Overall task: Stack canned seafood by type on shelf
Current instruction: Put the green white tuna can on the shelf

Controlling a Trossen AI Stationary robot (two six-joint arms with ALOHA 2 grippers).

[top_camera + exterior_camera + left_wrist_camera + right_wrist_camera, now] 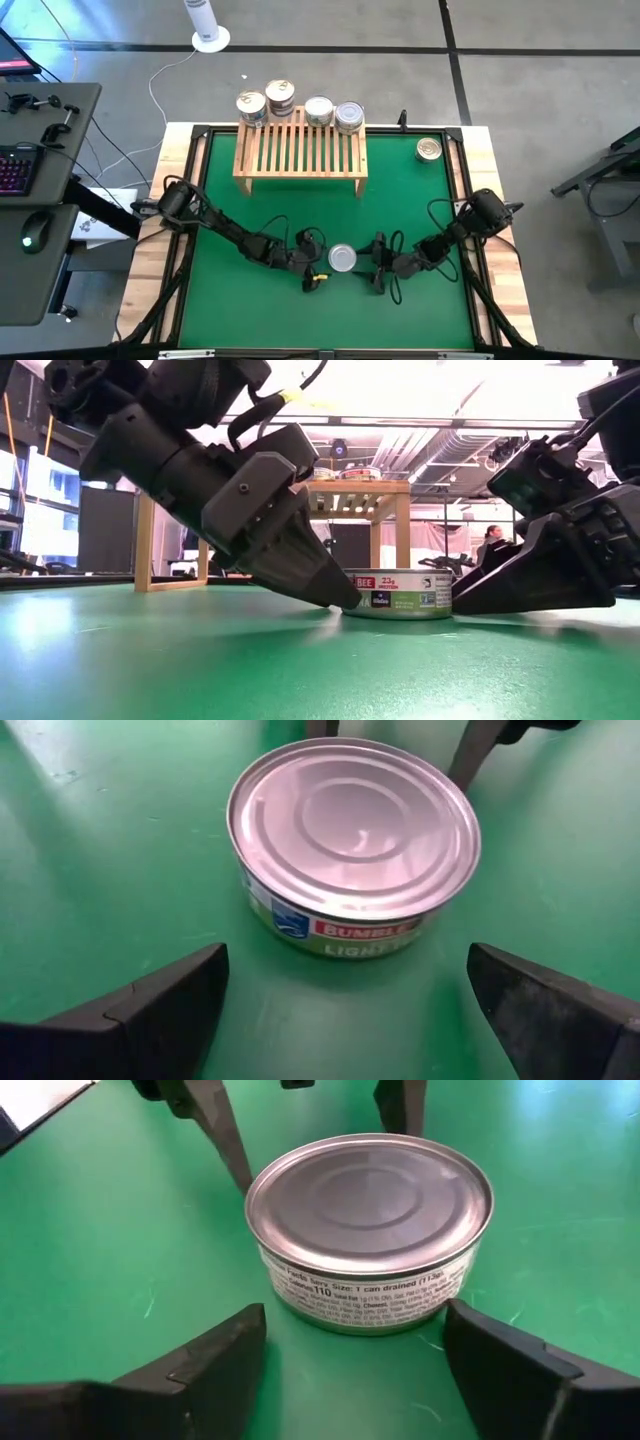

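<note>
**Op A:** Tin (342, 259) of seafood sits flat on the green mat (270, 310), near the middle of the front half. I have the left gripper (313, 262) just beside it on one side and the right gripper (378, 263) just beside it on the other, both tipped down to mat level.

**Op B:** Are either of them on it?

**Op A:** Not that I can see. In my left wrist view the two fingers (150, 1010) stand wide apart, with the tin (355, 840) ahead of the tips and bare mat between. In my right wrist view the fingers (200, 1365) are part open, their gap narrower than the tin (370, 1230), which lies just past the tips; neither pad touches its wall. The low view shows the left fingertip right at the tin's (398, 592) base, touching or nearly so; I can't tell which.

**Op B:** Where's the rest of the stock?

**Op A:** Wooden shelf (300, 150) stands at the far side of the mat, well apart from my grippers. Four tins (297, 107) line up along its back edge, one of them sitting higher than its neighbours. One lone tin (429, 149) rests at the far right corner of the mat.

**Op B:** Room to move?

**Op A:** Open mat lies between the tin and the shelf's legs, and more toward the front edge. The raised black border (462, 190) frames the mat on every side.
</note>
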